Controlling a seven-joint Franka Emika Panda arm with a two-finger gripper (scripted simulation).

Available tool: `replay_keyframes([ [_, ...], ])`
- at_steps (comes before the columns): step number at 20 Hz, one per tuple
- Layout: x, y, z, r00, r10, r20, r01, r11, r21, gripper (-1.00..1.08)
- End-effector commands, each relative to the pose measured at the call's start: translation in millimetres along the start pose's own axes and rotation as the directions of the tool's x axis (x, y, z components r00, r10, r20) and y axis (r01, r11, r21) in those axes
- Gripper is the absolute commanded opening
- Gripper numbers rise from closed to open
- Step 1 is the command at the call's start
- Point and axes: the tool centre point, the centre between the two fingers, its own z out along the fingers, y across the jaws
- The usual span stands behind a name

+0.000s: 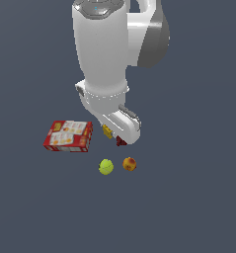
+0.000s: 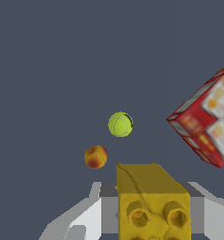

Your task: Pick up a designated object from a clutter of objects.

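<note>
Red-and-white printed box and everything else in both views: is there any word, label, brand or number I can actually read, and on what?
No text can be read.
Red-and-white printed box: white panels with orange blotches in both views, print too blurred to read.
Yellow cube, yellow-green ball, orange-red ball: no lettering visible.
</note>
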Motion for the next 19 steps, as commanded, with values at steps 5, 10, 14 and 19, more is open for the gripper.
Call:
replay_keyframes([
  [5,-21.7,0.6,-62.7,1.0,0.0,0.0,0.0,1.0,-0.001,-1.0],
  [10,-32.4,-0.4,-95.2,1.0,0.0,0.0,0.0,1.0,-0.001,-1.0],
  [14,-36.9,-1.4,-110.3,1.0,0.0,0.0,0.0,1.0,-0.001,-1.0],
  [19,-38.5,-2.2,-116.6,1.0,-0.001,0.001,0.001,1.0,-0.001,-1.0],
])
